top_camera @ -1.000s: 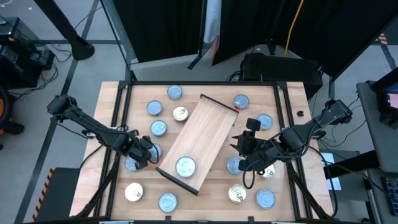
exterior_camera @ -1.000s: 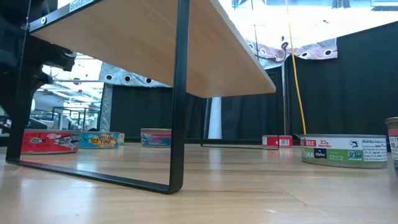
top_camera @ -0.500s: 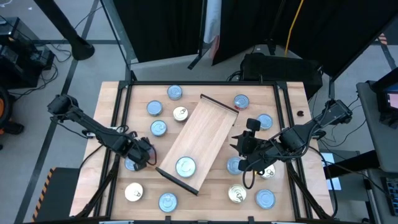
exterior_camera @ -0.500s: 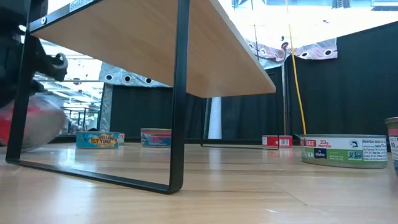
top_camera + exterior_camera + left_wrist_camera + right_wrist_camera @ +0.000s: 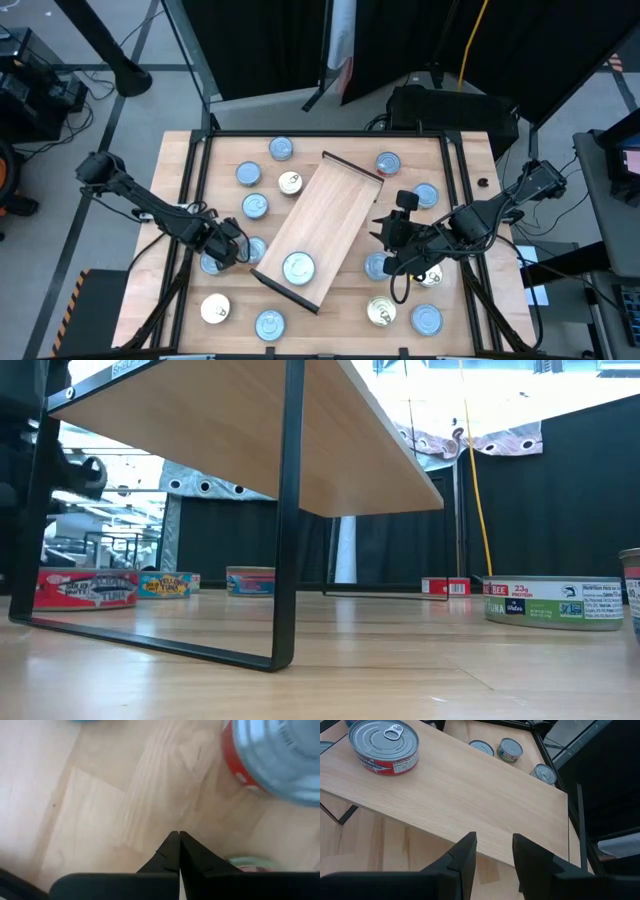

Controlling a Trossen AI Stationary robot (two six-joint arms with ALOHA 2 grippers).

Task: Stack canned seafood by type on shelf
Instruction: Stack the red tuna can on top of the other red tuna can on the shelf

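Looking first at your left gripper (image 5: 176, 836), you see its fingers pressed together with nothing between them, low over the tabletop (image 5: 100, 795) beside a red-walled tin (image 5: 270, 760) left of the shelf (image 5: 322, 228). Your right gripper (image 5: 494, 851) waits with its fingers parted and empty, by the shelf's right side. One pull-tab tin (image 5: 383, 746) stands on the shelf's near end; other tins (image 5: 249, 174) lie scattered around it on the table.

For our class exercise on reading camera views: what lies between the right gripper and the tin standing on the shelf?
Only bare shelf board lies between the right gripper and the tin; the right wrist view shows it.
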